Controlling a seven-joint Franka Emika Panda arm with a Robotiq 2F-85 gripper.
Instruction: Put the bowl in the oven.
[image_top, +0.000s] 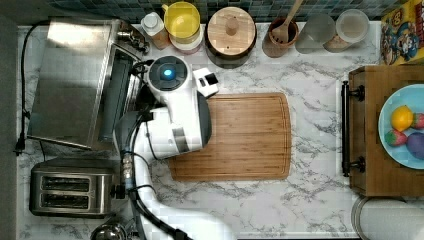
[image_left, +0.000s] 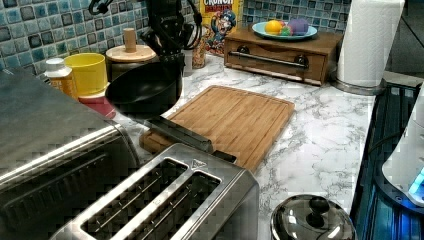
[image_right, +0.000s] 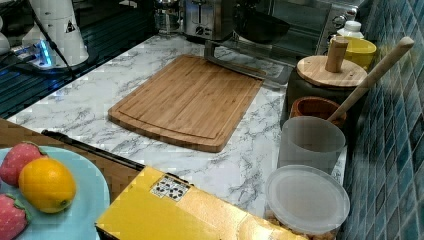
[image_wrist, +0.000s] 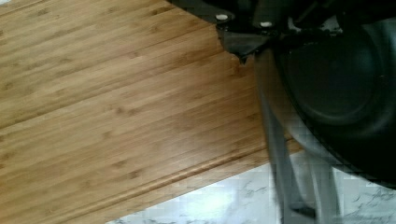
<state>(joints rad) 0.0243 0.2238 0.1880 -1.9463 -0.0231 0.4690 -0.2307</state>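
Glossy black round bowl (image_left: 142, 90) pinched by the gripper (image_left: 172, 62) above the steel oven's (image_left: 55, 150) open door.

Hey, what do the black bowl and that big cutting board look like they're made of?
Bowl: black with a soft sheen and smooth walls, likely glazed ceramic or plastic; the look leaves that open. Cutting board: wood, probably bamboo, from its narrow parallel strips of warm brown grain, matte finish, with a groove running near its edge.
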